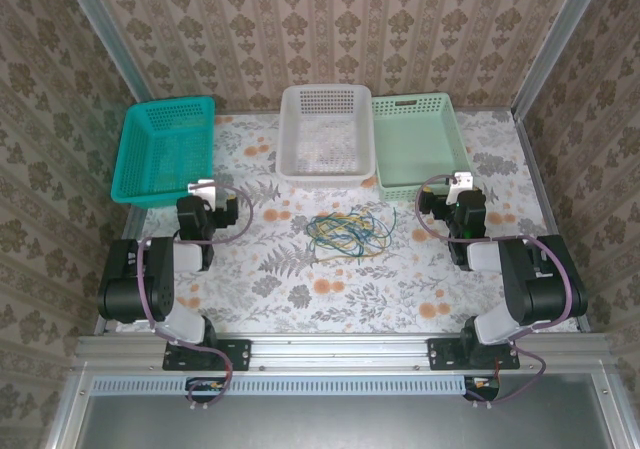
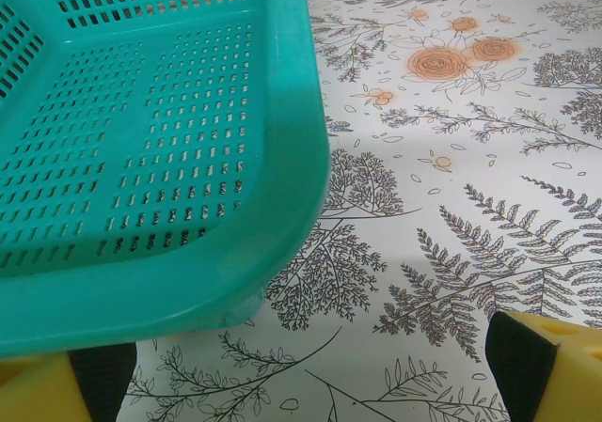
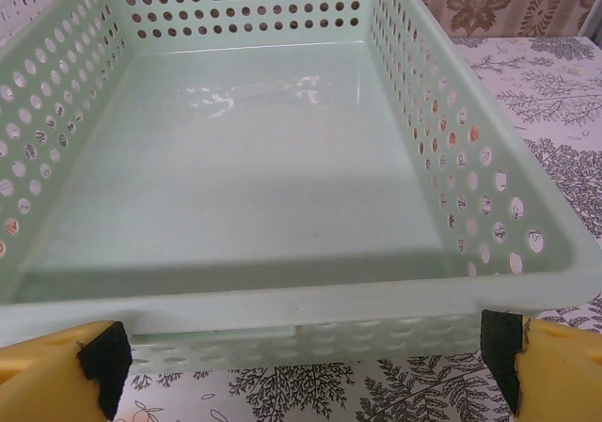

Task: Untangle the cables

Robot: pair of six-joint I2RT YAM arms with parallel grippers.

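Observation:
The cables (image 1: 347, 234), thin yellow, blue and dark green strands, lie in one tangled heap on the flowered table mid-way between the two arms. My left gripper (image 1: 203, 191) hovers at the teal basket's near right corner, left of the heap. In the left wrist view its yellow fingers (image 2: 555, 366) stand wide apart, with only tablecloth between them. My right gripper (image 1: 455, 183) sits at the pale green basket's near edge, right of the heap. Its fingers (image 3: 555, 366) are also wide apart, holding nothing.
Three baskets line the back: teal (image 1: 135, 184) at left, white (image 1: 283, 129) in the middle, pale green (image 1: 460, 139) at right. The teal rim (image 2: 282, 159) and the pale green rim (image 3: 301, 295) sit close before the wrists. Patterned walls enclose the table.

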